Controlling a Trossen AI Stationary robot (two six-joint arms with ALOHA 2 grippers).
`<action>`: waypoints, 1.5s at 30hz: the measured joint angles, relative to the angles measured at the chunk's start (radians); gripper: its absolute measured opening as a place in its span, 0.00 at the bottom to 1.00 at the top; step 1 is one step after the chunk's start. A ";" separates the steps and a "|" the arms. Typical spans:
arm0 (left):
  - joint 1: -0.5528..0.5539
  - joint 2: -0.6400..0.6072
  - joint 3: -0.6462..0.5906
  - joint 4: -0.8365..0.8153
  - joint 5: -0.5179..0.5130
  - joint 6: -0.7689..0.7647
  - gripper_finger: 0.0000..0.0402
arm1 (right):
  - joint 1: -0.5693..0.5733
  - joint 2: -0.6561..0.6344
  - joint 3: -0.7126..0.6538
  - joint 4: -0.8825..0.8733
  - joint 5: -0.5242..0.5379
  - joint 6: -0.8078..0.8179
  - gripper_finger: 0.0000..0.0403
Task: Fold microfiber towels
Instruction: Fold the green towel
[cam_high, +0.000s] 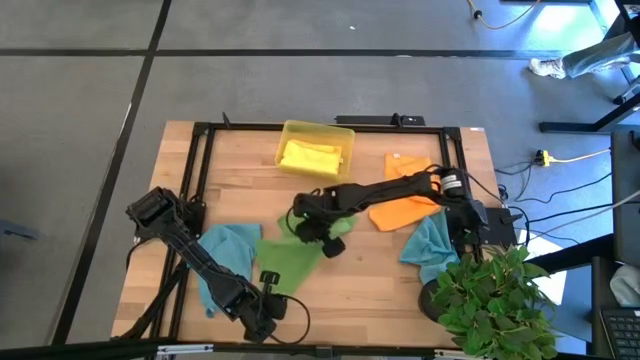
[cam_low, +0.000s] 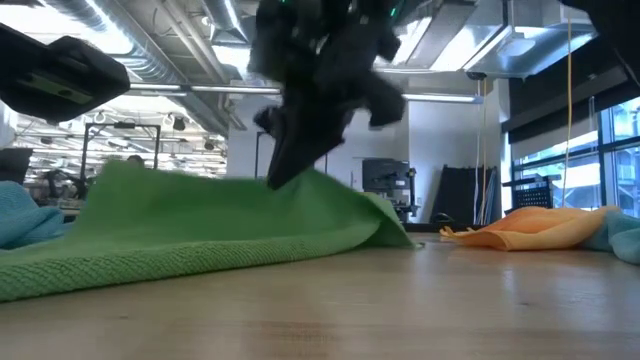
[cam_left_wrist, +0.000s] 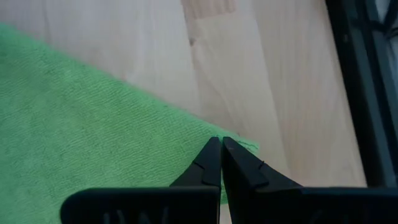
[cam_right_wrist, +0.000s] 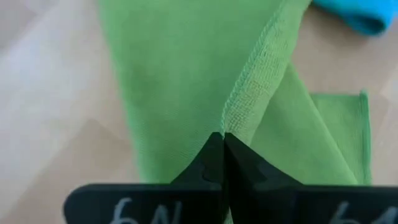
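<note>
Nearest, my left claw (cam_left_wrist: 221, 163) is pinched shut on a corner of the green towel (cam_high: 285, 262) at the table's (cam_high: 385, 290) front edge. Farther in, my right claw (cam_right_wrist: 222, 155) has clamped a raised fold of that same towel mid-table. The towel is still being spread flat; next I'd carry these corners across, keeping them level.

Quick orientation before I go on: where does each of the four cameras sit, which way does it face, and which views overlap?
High view: above the table, looking straight down; both arms show, left tool and right tool on the green towel.
Low view: at table-top height, looking level across; the right tool pinches the raised green towel.
Left wrist view: past the shut left tool at the towel's corner.
Right wrist view: past the shut right tool on a towel fold.
All four share the green towel.
</note>
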 joint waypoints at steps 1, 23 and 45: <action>-0.002 0.000 0.000 0.000 -0.002 -0.001 0.00 | 0.010 -0.014 -0.004 -0.006 0.001 0.001 0.00; 0.133 0.000 0.000 -0.134 -0.322 0.112 0.00 | 0.020 -0.759 -1.020 0.908 0.175 0.021 0.00; 0.148 0.000 0.000 -0.135 -0.312 0.178 0.00 | 0.030 -0.714 -1.144 0.905 0.717 0.306 0.29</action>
